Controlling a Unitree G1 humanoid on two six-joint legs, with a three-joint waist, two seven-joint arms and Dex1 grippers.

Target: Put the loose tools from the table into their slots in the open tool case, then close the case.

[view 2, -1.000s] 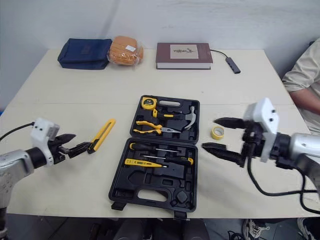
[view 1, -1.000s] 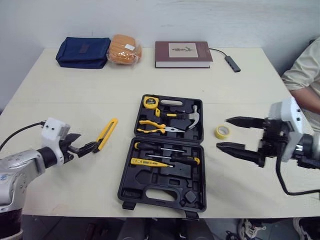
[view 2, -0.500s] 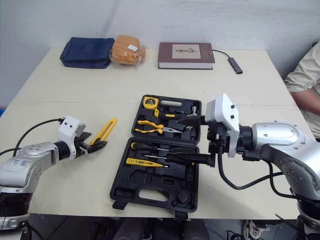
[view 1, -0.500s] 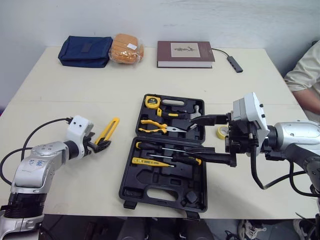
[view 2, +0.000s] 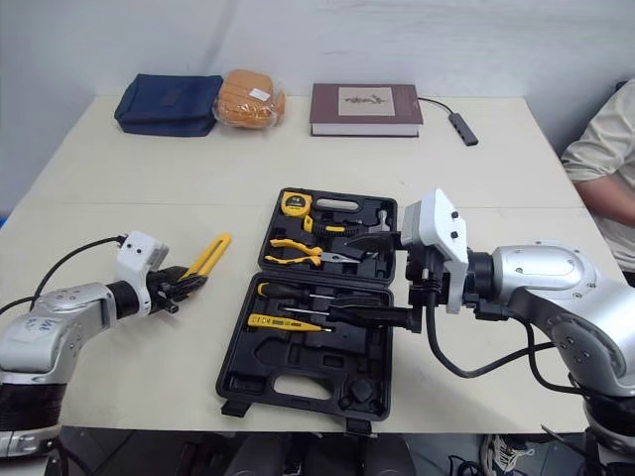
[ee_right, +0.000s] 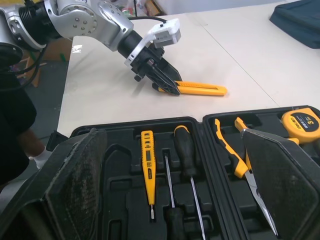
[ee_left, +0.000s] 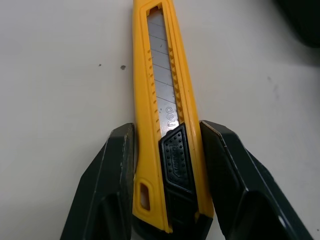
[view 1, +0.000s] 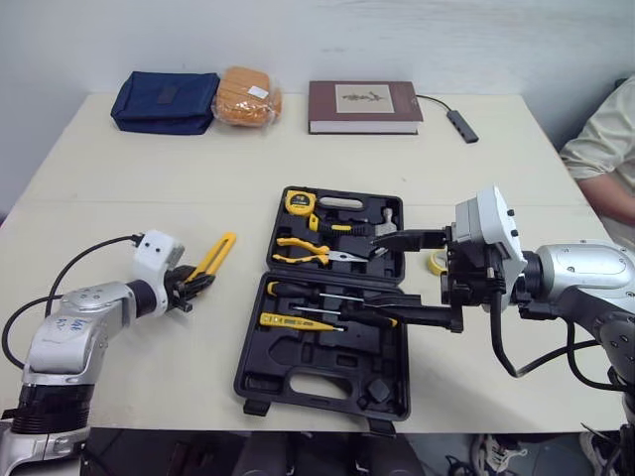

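A yellow utility knife [view 1: 211, 259] lies on the table left of the open black tool case [view 1: 298, 382]. My left gripper [view 1: 191, 286] is shut on the knife's rear end; in the left wrist view both fingers [ee_left: 110, 175] press against the knife [ee_left: 160, 75], which rests flat on the table. My right gripper [view 1: 374, 274] hangs open over the middle of the case, nothing between its fingers [ee_right: 75, 190]. The case holds a tape measure [view 1: 299, 202], pliers [view 1: 308, 253], a hammer [view 1: 382, 228] and screwdrivers [view 1: 327, 296]. A yellow tape roll [view 1: 437, 261] lies right of the case, partly behind my right gripper.
At the back of the table sit a blue pouch [view 1: 164, 101], an orange package [view 1: 248, 96], a brown book [view 1: 363, 106] and a cabled hub [view 1: 461, 124]. A person's sleeve [view 1: 600, 149] shows at the right edge.
My left gripper reached forward to the knife's rear end and closed on it. My right arm swung left from beside the tape roll to over the case, staying open.
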